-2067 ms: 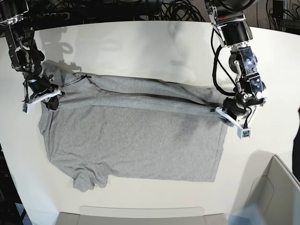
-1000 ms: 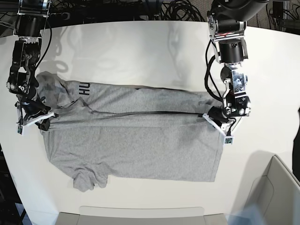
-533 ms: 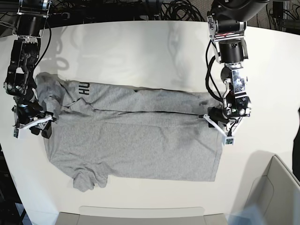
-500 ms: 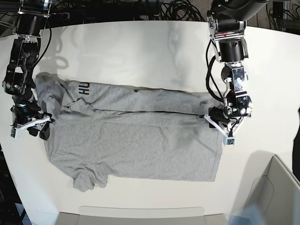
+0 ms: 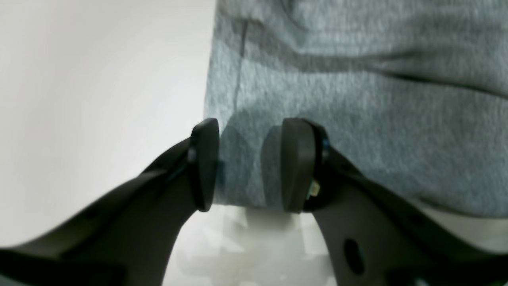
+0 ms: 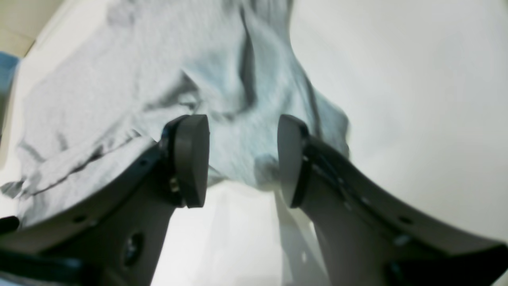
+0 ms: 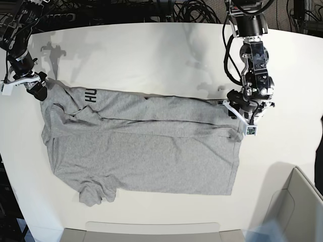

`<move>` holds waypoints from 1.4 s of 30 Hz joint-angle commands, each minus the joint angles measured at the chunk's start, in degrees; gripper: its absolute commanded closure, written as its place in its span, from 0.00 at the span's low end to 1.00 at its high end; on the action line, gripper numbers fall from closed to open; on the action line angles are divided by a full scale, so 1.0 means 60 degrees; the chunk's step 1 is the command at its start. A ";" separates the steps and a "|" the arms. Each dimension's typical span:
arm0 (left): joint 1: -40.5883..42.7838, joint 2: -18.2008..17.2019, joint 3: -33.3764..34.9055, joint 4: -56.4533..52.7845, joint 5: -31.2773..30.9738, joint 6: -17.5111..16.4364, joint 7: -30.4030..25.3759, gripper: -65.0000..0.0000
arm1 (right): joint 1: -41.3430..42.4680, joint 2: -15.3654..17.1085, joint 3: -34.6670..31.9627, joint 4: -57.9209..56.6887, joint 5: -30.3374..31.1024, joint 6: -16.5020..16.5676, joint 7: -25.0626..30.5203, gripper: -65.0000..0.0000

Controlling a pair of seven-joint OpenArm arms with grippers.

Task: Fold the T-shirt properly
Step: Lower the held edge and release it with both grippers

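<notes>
The heather-grey T-shirt (image 7: 146,151) lies spread on the white table (image 7: 151,55), its far long edge folded toward the front, with black letters (image 7: 91,96) showing near the left shoulder. My left gripper (image 7: 246,126) hovers over the shirt's right hem corner. In the left wrist view it (image 5: 250,167) stands open, grey cloth (image 5: 357,99) lying loose below the fingers. My right gripper (image 7: 36,86) sits at the shirt's far left corner. In the right wrist view it (image 6: 240,159) is open, rumpled cloth (image 6: 222,79) just beyond the pads (image 6: 190,159).
A beige bin (image 7: 298,212) stands at the front right corner. Black cables (image 7: 192,10) run along the table's far edge. A pale tray rim (image 7: 151,229) shows at the front edge.
Both grippers have opened and let the shirt go. The right arm has drawn back toward the far left; the left arm has pulled back slightly. The folded edge now lies slack.
</notes>
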 commanded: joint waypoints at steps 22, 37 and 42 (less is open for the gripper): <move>-0.0168 -0.0027 -0.0058 0.0198 -0.0008 0.0005 -0.0161 0.61 | 0.1675 0.0340 0.0536 -0.3144 -0.1011 0.1138 0.0257 0.57; -0.0227 -0.0056 -0.3179 0.0066 -0.2118 -0.2120 0.0747 0.51 | 0.1660 0.0355 0.0053 -0.3144 -0.1465 0.1138 0.0257 0.57; -0.0256 -0.0071 -0.3677 0.0037 -0.2147 -0.3116 0.1656 0.51 | 0.1675 0.0355 0.0067 -0.3144 -0.1744 0.1138 0.0257 0.57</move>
